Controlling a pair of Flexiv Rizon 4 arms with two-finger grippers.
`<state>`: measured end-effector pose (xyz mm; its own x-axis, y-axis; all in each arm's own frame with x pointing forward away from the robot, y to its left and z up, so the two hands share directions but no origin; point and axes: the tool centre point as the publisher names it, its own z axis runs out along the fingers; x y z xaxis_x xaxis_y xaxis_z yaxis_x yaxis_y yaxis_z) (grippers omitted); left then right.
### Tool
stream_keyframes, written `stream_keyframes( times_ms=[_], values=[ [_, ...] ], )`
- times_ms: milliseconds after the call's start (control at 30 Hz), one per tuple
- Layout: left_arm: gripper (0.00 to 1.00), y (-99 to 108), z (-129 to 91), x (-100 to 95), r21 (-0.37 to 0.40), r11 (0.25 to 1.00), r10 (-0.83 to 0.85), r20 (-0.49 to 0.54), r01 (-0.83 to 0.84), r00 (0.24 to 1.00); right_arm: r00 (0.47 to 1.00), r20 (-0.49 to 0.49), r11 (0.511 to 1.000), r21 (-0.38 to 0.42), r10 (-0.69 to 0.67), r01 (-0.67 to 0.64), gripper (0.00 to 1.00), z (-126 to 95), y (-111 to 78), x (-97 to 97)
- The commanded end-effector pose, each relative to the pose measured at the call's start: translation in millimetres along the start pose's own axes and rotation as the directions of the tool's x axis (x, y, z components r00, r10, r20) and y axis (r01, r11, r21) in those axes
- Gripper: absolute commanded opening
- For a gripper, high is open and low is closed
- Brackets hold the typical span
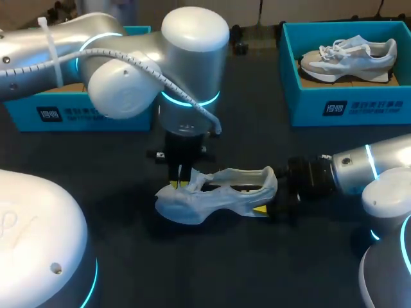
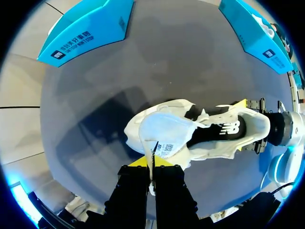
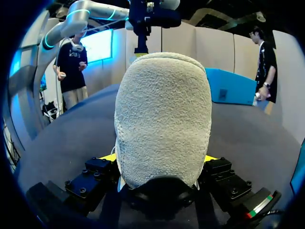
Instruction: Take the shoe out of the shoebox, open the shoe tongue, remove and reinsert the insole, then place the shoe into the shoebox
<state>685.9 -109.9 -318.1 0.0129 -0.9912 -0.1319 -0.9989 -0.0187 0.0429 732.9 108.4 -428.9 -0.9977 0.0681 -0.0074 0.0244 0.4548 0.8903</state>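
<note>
Pinching tongue [image 2: 164, 129] of shoe [image 1: 218, 192] in left gripper [image 2: 152, 167], clamping heel [image 3: 162, 114] in right gripper [image 3: 159, 158], mid-table [image 1: 192, 269]; left box [image 1: 58, 115] contents hidden behind left arm [image 1: 128, 70], right box [image 1: 347, 109] containing second shoe [image 1: 350, 58].

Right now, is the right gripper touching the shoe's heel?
Touching. The right wrist view shows the shoe's heel sitting in the right gripper, with a yellow tip pressed against each side of it.
</note>
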Motion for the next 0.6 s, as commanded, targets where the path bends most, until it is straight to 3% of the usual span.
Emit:
stream_keyframes(
  times_ms=[33,233,367,400,467,600],
  values=[
    [0.0,0.0,12.9,-6.0,0.007,1.0,0.001,0.001,-0.001,1.0,1.0,0.002,1.0,0.002,0.0,0.0,0.0,4.4,-9.6,-4.7],
    [0.0,-3.6,32.5,-15.3,-0.001,1.0,-0.006,0.02,0.006,1.0,1.0,0.002,1.0,0.002,0.0,0.0,0.0,4.4,-9.6,-4.7],
    [0.07,-4.5,43.7,-19.2,0.012,1.0,-0.015,0.051,0.015,0.999,1.0,0.002,1.0,0.002,0.0,0.0,0.0,4.4,-9.6,-4.7],
    [0.12,-4.4,45.4,-19.6,0.014,1.0,-0.016,0.057,0.016,0.998,1.0,0.002,1.0,0.002,0.0,0.0,0.0,4.4,-9.6,-4.7],
    [0.33,-4.4,50.4,-20.6,0.011,1.0,-0.014,0.061,0.014,0.998,1.0,0.002,1.0,0.002,0.0,0.0,0.0,4.4,-9.6,-4.7],
    [0.44,-4.8,56.4,-25.1,0.0,1.0,-0.025,0.072,0.025,0.997,1.0,0.002,1.0,0.002,0.0,0.0,0.0,4.4,-9.6,-4.7]
  ],
)
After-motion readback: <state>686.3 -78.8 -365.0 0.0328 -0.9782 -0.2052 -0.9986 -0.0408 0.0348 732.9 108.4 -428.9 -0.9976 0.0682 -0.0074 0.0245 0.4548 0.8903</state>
